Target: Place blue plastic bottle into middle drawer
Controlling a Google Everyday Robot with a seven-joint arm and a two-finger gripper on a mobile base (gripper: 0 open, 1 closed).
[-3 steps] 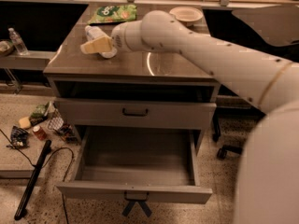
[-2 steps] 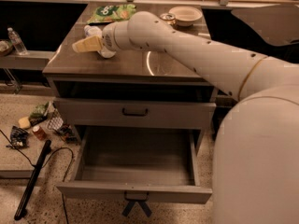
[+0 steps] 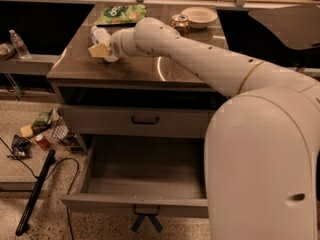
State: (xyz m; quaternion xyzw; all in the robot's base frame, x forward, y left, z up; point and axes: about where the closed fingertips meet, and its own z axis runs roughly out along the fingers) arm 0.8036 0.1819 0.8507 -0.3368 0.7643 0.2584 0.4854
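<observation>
The arm [image 3: 200, 59] reaches further left; the pincer [image 3: 99, 50] edges left beside the bottle [image 3: 101, 35] on the table [image 3: 150, 71]; the can [image 3: 180, 21], hidden before, shows; the body [image 3: 260, 159] hides more of the drawer [image 3: 145, 179].

Dim warm light w/ glare arc on tabletop [image 3: 150, 75] right of end effector [image 3: 100, 50], middle drawer [image 3: 145, 176] interior shadowed.

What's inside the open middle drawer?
Bare grey floor in the middle drawer; right end hidden behind the robot body. Blue plastic bottle is up at the countertop, by the gripper.
</observation>
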